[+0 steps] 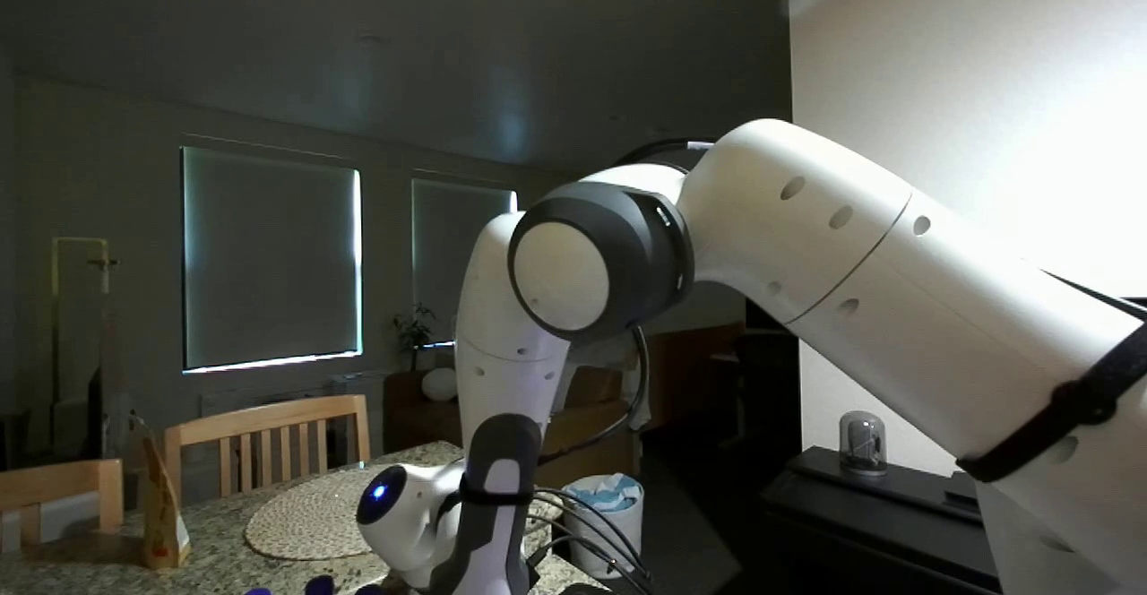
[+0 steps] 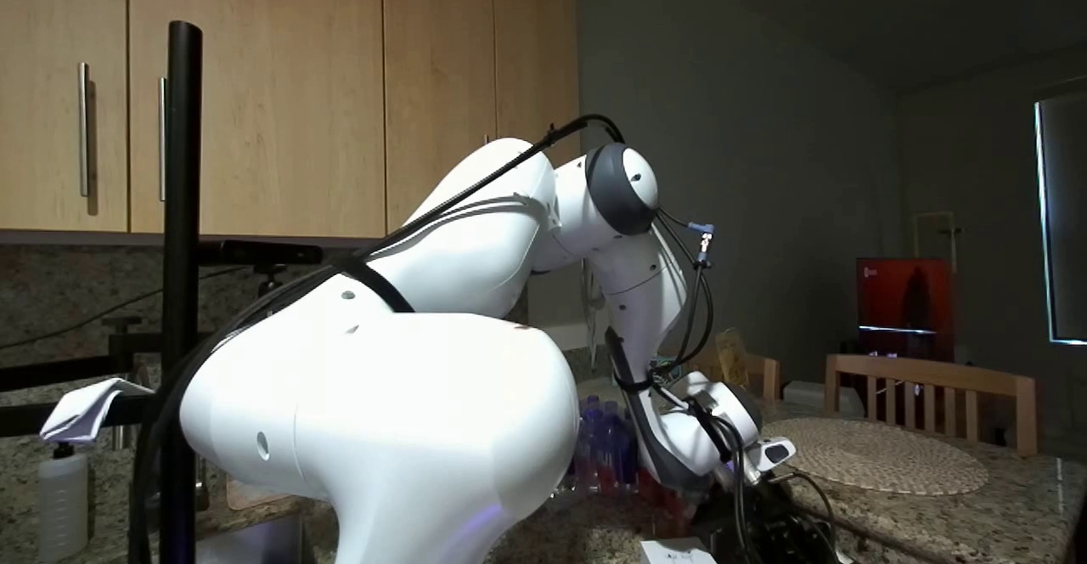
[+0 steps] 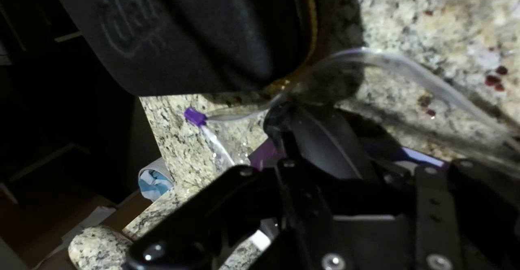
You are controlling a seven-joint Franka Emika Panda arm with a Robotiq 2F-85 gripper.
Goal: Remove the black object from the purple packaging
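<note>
Lying apparently between the gripper's [image 3: 343, 152] jaws is the black object [image 3: 323, 140]; whether they clench it, I cannot tell.

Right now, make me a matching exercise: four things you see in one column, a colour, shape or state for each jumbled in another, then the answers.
Things:
1. packaging tab
2. placemat
3. bin
4. screen

Descriptions:
A. white, with blue inside
B. purple
C. mostly red
D. flat and round

Pairs: 1-B; 2-D; 3-A; 4-C
</note>
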